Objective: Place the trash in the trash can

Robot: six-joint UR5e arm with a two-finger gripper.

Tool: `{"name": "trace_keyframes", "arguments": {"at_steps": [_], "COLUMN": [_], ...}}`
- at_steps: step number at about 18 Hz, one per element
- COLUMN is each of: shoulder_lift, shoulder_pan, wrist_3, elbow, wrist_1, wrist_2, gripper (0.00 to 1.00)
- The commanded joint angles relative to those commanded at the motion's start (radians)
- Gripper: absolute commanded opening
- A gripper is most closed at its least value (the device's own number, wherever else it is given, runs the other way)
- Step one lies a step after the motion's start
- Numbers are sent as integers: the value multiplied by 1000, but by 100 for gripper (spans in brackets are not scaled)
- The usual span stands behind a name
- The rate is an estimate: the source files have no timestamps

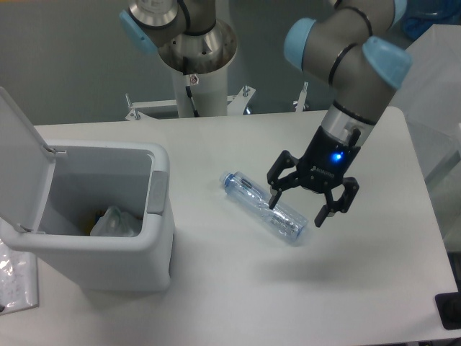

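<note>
Far left, trash can – pale grey-white plastic, rectangular with rounded corners, hinged lid flipped up and open. Inside at the bottom lies a crumpled whitish translucent wrapper, a yellowish bit just beside it. Something clear and plastic-looking sits on the table at the bin's lower left, cut by the frame edge. Mid-table, the bottle – clear crinkled plastic, lying on its side at a diagonal, bluish end toward the bin, well apart from it. Right, the gripper is angled down over the bottle's far end, black fingers spread apart, one fingertip overlapping the bottle's body in the image; height above it and contact unclear. White matte table.
</note>
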State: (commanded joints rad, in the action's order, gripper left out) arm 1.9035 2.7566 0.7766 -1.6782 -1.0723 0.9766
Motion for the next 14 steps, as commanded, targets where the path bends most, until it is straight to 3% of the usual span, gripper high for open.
{"name": "trace_keyframes", "arguments": {"at_steps": [3,11,14], "shoulder_lift": [41,135,178], "shoulder_pan": [-21,-63,-87], "wrist_3": [-107,-429,-459], "elbow": [3,41,60], "wrist_1": [-2,0,-3], "wrist_2": [140,292,381], "gripper": [100,100,100]}}
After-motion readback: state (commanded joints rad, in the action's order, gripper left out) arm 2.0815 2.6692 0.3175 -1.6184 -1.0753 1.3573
